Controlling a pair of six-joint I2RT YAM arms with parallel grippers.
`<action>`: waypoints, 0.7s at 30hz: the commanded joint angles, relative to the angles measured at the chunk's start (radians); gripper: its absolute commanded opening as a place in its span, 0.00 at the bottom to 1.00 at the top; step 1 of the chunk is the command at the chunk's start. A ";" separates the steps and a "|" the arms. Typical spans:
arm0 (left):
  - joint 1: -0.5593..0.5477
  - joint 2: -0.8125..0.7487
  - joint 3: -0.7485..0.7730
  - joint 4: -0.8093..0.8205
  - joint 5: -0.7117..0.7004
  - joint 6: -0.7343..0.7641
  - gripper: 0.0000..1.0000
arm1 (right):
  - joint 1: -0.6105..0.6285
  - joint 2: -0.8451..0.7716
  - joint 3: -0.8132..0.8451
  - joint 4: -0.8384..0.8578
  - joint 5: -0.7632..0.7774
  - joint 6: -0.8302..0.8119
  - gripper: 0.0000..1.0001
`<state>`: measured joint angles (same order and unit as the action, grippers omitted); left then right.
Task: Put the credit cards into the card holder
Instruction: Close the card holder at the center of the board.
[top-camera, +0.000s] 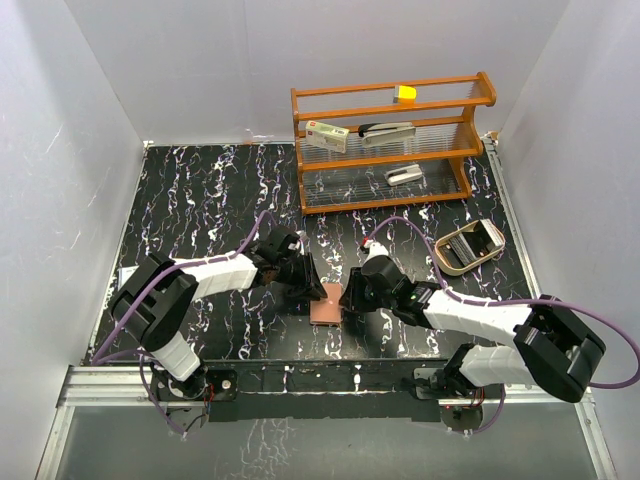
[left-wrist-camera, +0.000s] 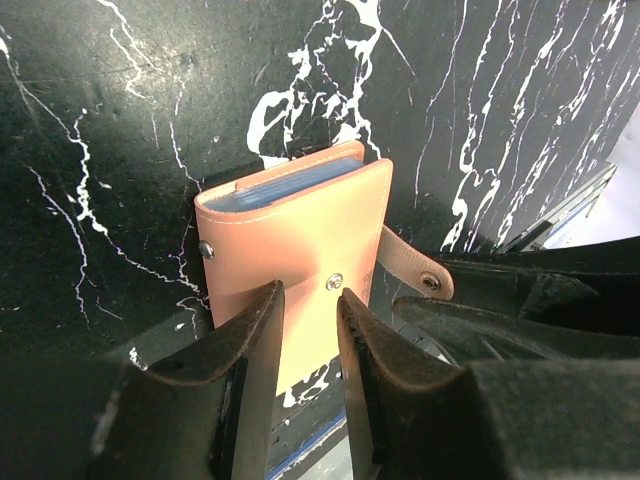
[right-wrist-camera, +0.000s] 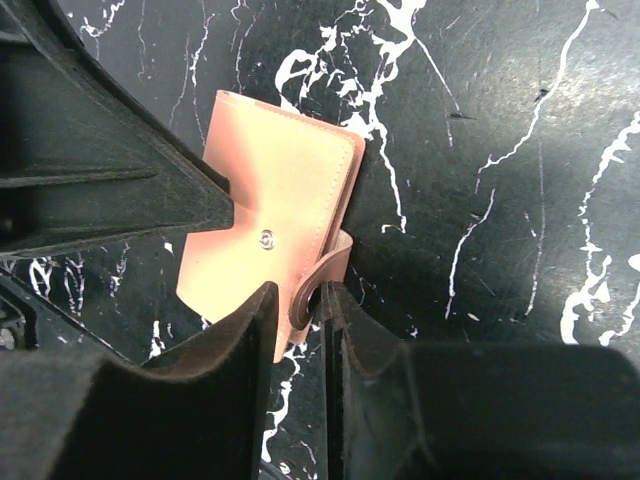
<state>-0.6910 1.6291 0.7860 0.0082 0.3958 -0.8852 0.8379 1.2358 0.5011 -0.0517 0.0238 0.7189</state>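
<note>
The card holder (top-camera: 325, 312) lies folded shut on the black marble table, between my two grippers. In the left wrist view the card holder (left-wrist-camera: 290, 230) shows light blue plastic sleeves (left-wrist-camera: 285, 188) edge-on inside its far end. Its snap strap (left-wrist-camera: 415, 268) sticks out to the right. My left gripper (left-wrist-camera: 310, 295) hovers over the holder's near half, jaws narrowly apart with nothing between them. In the right wrist view my right gripper (right-wrist-camera: 300, 292) has the strap's loop (right-wrist-camera: 318, 285) between its fingertips, with a small gap on one side. The holder (right-wrist-camera: 280, 190) lies just beyond.
A wooden rack (top-camera: 390, 140) stands at the back with a white packet (top-camera: 327, 133) and a yellow block (top-camera: 405, 94) on it. A tan oval tray (top-camera: 470, 245) sits to the right. The left arm's finger (right-wrist-camera: 150, 190) crowds the holder's left side.
</note>
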 joint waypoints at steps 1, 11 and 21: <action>-0.008 0.023 0.006 -0.089 -0.071 0.037 0.27 | 0.004 -0.026 0.010 0.080 -0.030 0.056 0.24; -0.020 0.034 -0.029 -0.039 -0.072 -0.002 0.27 | 0.004 0.038 0.039 0.119 -0.067 0.063 0.29; -0.022 0.033 -0.034 -0.037 -0.080 -0.011 0.24 | 0.004 0.047 0.061 0.105 -0.083 0.060 0.30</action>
<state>-0.7036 1.6333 0.7830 0.0139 0.3733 -0.9012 0.8379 1.2819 0.5034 0.0116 -0.0498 0.7815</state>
